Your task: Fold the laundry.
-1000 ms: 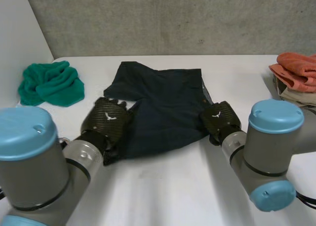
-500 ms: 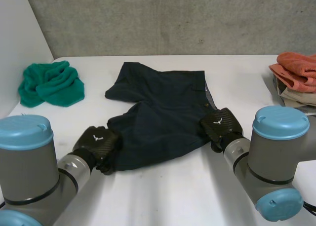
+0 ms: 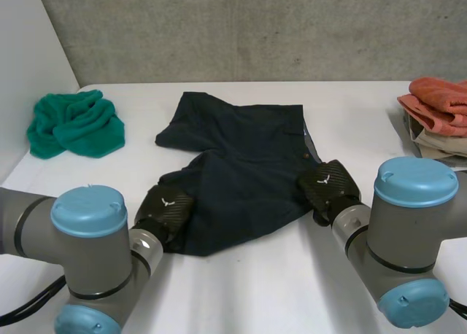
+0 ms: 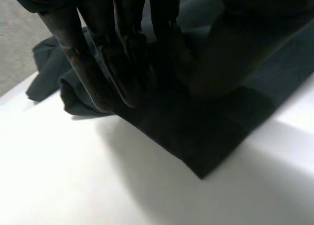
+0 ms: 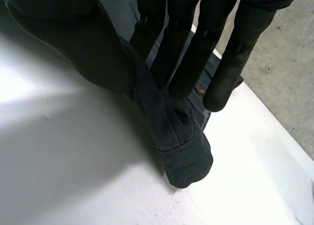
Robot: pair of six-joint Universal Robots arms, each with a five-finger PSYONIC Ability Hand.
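Dark navy shorts [image 3: 241, 159] lie spread on the white table [image 3: 255, 290], waistband to the right. My left hand [image 3: 166, 208] rests at the shorts' near left corner. In the left wrist view its fingers [image 4: 98, 63] and thumb close on a fold of the dark cloth [image 4: 206, 131]. My right hand [image 3: 328, 184] is at the shorts' right edge, by the waistband. In the right wrist view its fingers [image 5: 225, 63] and thumb pinch a raised fold of the cloth [image 5: 184, 151].
A crumpled green cloth [image 3: 74, 122] lies at the far left of the table. An orange towel [image 3: 438, 104] sits on a beige cloth [image 3: 438, 141] at the right edge. A grey wall runs behind the table.
My left hand has come down from the shorts' left side to their near left corner and closed on the cloth. My right hand has hardly moved.
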